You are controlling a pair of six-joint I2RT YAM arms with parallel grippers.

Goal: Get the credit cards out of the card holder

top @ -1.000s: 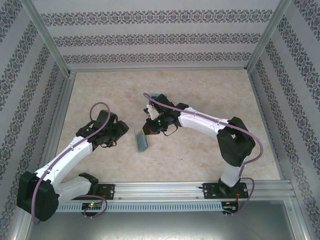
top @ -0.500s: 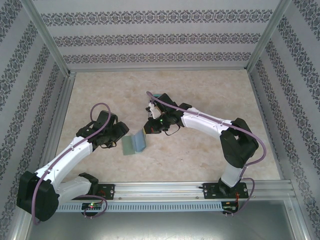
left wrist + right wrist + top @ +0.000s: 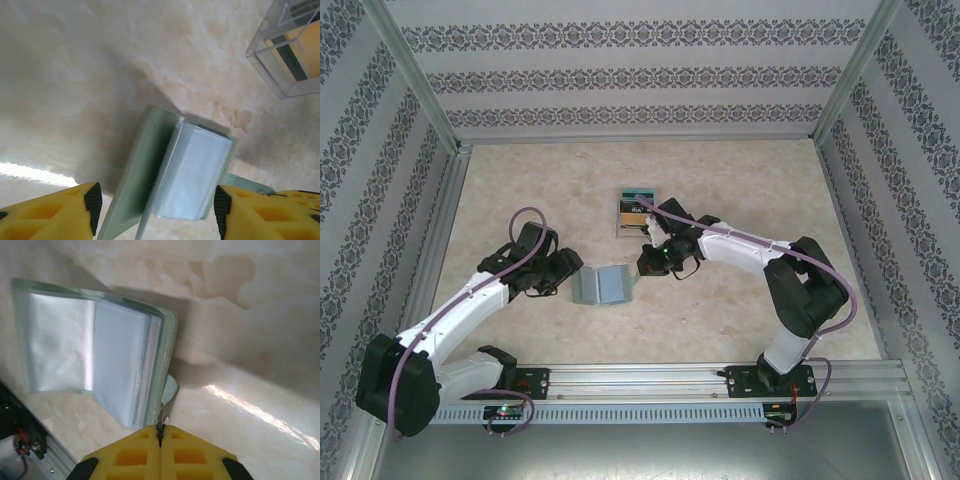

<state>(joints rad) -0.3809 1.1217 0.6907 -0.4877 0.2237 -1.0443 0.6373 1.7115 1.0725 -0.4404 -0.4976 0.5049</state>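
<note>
1. top view: the holder (image 3: 603, 285) lies spread open on the surface (image 3: 740, 200), just below frame centre, between the two claws. the left claw (image 3: 566, 278) is at its left edge and the right claw (image 3: 642, 266) at its right edge. up the frame from them, apart from the holder, is a clear stand (image 3: 635, 212) with cards (image 3: 634, 205) in it.

2. left wrist view: the left claw (image 3: 156, 206) is spread, one finger at each lower corner of the frame, and the holder's (image 3: 192, 170) near end sits between them. whether a finger touches it is not clear. one cover stands tilted up. the stand (image 3: 280, 30) is in the upper right, with an orange and a dark card inside.

3. right wrist view: the right claw (image 3: 160, 436) is at bottom centre, fingers pressed together, and seems to pinch the holder's (image 3: 120, 365) tab (image 3: 171, 390). the clear pockets (image 3: 117, 365) fan out left of centre. i cannot tell whether any card is in them.

4. handling, as a judgement: the holder looks light, soft and floppy, so it will slide or fold unless it is pinned by the tab or a cover. a card is thin, stiff and slick, so take it by the short edge that sticks out of a pocket and draw it straight along the sleeve.
</note>
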